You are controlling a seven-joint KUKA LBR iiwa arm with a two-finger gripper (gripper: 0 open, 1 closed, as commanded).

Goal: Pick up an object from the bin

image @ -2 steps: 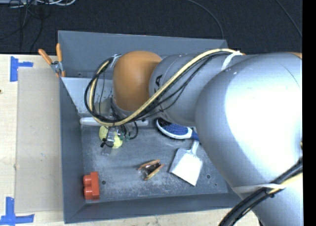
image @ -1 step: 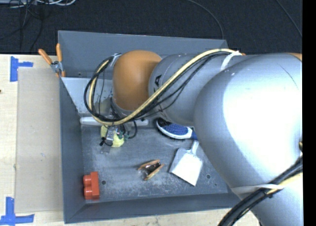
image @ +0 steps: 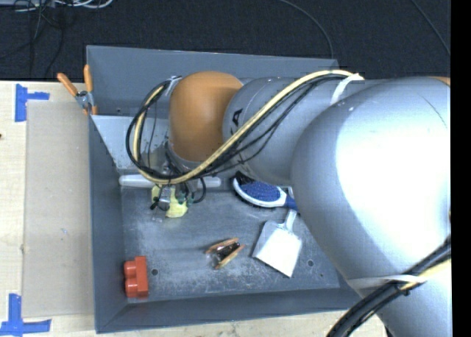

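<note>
Camera view: the bin's point(image: 110, 232) floor lies open along the left wall and front, apart from a red block point(image: 135, 278), a brown clip point(image: 224, 252) and a white card point(image: 280, 249). The arm point(image: 368, 166) spans the right and centre. Its hand point(image: 171, 194) is low by a small yellow thing point(image: 176, 208), left of centre; spread or pressed together, I cannot tell.

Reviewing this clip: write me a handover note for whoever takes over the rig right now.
Gripper: low in the bin, left of middle, under the orange wrist cover and right at a small yellow thing. Whether it holds it cannot be told.
Other things: red block front left, brown clip front middle, white flat piece beside it, blue round thing partly under the arm.
Done: nothing seen lifted.
Left: confirm the grasp, then lift one thing clear.
</note>
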